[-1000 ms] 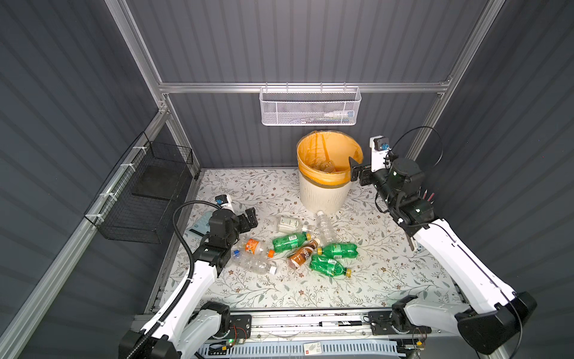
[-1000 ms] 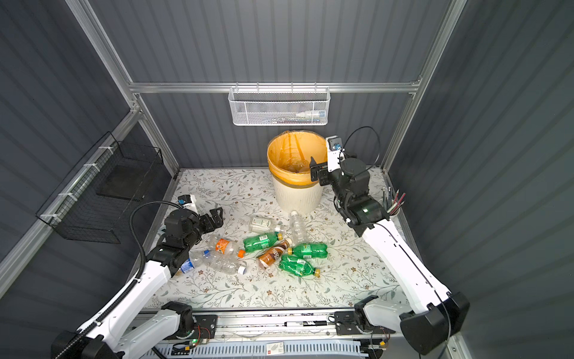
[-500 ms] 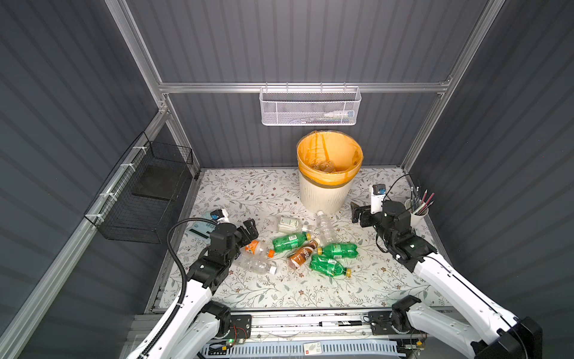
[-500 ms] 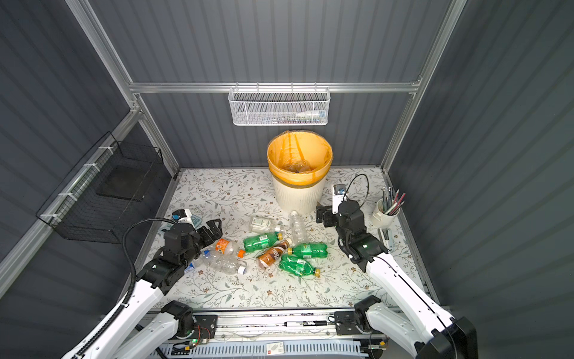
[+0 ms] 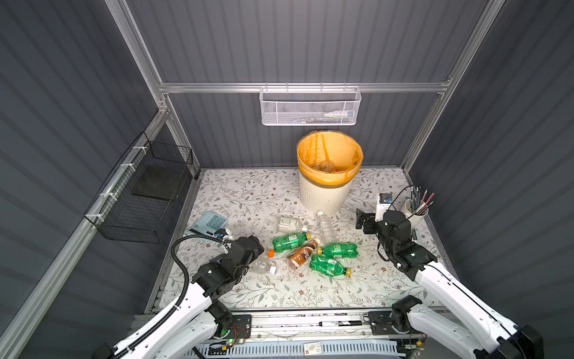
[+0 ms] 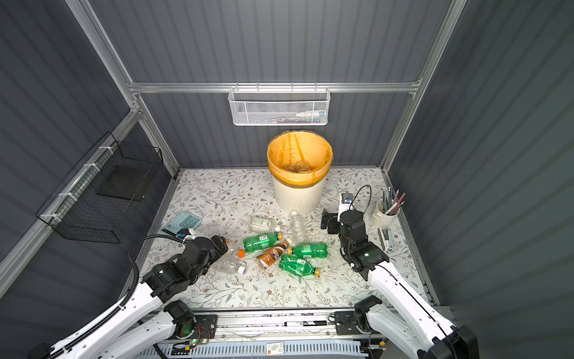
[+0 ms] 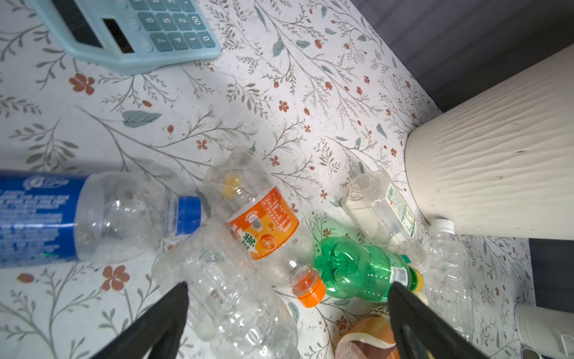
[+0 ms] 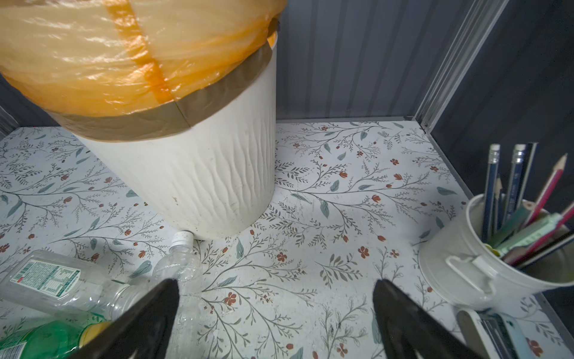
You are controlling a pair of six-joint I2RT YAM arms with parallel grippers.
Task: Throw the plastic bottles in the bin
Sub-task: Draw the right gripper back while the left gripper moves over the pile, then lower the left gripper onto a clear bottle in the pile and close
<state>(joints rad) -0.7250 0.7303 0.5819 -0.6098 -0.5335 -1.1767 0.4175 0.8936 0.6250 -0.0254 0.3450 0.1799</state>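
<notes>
Left gripper (image 7: 287,289) is hanging with its jaws spread wide and gripping nothing, low over the side of the heap farthest from the bin (image 5: 323,195). Right gripper (image 8: 276,284) is gaping empty too, near the bin's foot on the pencil cup (image 8: 472,267) side.

The plastic bottles (image 5: 306,248) are lying in a loose heap on the table in front of the bin, and a few more are showing inside its orange liner.

Under the left jaws a clear ribbed bottle (image 7: 236,298) and an orange-label bottle (image 7: 264,223) are lying against each other, with a green bottle (image 7: 357,267) just beside them on the bin side. They are looking empty, so probably very light, thin-walled and springy. They will likely be denting under the squeeze and rolling or skidding on the smooth table. The safest hold is probably across the body at the label band or the ribs, not at the cap or the tapering neck.

Much is hard to read here. The left arm is covering part of the heap in both top views, and a blue-label bottle (image 7: 40,217) is running off the edge of the left wrist view. A brown bottle (image 5: 302,253) is barely showing there too. How many bottles are sitting in the bin cannot be counted through the liner.
</notes>
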